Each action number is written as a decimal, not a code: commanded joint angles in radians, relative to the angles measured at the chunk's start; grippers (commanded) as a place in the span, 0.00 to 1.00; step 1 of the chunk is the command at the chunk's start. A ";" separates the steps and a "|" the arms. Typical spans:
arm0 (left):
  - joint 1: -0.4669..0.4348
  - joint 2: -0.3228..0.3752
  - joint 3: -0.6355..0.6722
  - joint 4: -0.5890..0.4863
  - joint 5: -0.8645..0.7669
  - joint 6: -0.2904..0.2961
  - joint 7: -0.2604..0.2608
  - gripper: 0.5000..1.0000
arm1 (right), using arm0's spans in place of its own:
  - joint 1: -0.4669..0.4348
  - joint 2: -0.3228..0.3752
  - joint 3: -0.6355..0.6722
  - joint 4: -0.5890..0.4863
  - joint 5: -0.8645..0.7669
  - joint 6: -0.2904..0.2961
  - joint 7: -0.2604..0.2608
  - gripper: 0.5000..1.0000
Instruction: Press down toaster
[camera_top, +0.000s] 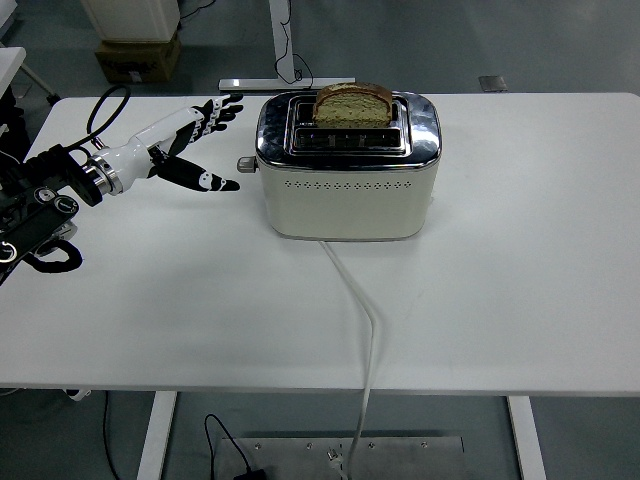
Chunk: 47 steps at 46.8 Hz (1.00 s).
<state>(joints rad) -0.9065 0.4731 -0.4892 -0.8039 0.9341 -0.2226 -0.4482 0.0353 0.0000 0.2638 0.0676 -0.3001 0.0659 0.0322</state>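
A cream toaster (347, 170) is seen on the white table (520, 250), bread (353, 104) half hidden in its slot. Left of its lever (246, 165), the left hand (185, 145) is held with fingers spread, empty.

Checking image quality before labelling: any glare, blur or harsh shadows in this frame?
Head view: sharp throughout; the left hand shows no motion blur. The toaster has bright reflections on its chrome top, though the bread stays readable. Shadows on the table are soft and faint.
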 joint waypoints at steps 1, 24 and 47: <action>0.000 0.015 0.000 -0.001 0.000 -0.001 -0.001 1.00 | 0.000 0.000 0.000 0.000 0.001 0.000 0.000 1.00; 0.028 0.116 0.003 -0.129 0.172 -0.015 -0.010 1.00 | 0.000 0.000 0.000 0.000 -0.001 0.000 0.000 1.00; 0.057 0.137 0.003 -0.150 0.380 0.022 -0.014 1.00 | 0.000 0.000 0.000 0.000 0.001 0.000 -0.002 1.00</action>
<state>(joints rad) -0.8518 0.6133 -0.4862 -0.9409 1.2925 -0.2128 -0.4618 0.0354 0.0000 0.2640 0.0678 -0.3003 0.0660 0.0321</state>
